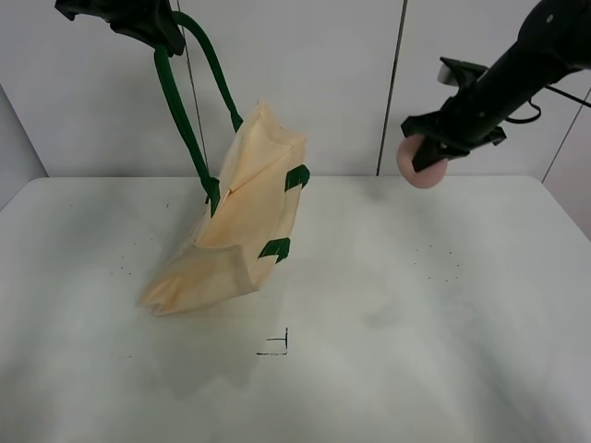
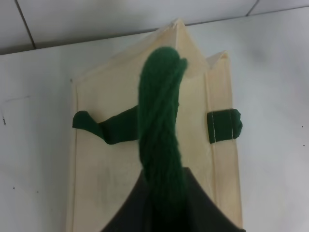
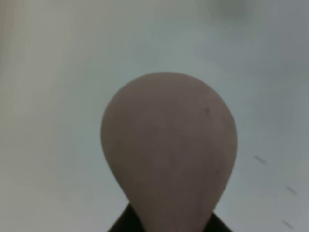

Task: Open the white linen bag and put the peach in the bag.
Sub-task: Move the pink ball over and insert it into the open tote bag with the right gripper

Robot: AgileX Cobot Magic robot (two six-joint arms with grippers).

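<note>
The white linen bag (image 1: 242, 220) hangs tilted over the table, its lower end resting on the surface. My left gripper (image 1: 152, 28) is high at the top left, shut on one dark green strap handle (image 1: 180, 111) and holding the bag up by it. In the left wrist view the strap (image 2: 159, 125) runs into the gripper above the cream bag (image 2: 116, 164). My right gripper (image 1: 427, 148) is shut on the pinkish peach (image 1: 421, 161), held in the air well to the right of the bag. The peach (image 3: 169, 150) is in the middle of the right wrist view.
The white table (image 1: 443, 314) has a small black corner mark (image 1: 277, 346) in front of the bag. A white panelled wall (image 1: 323, 83) stands behind. The table's far edge runs just behind the bag.
</note>
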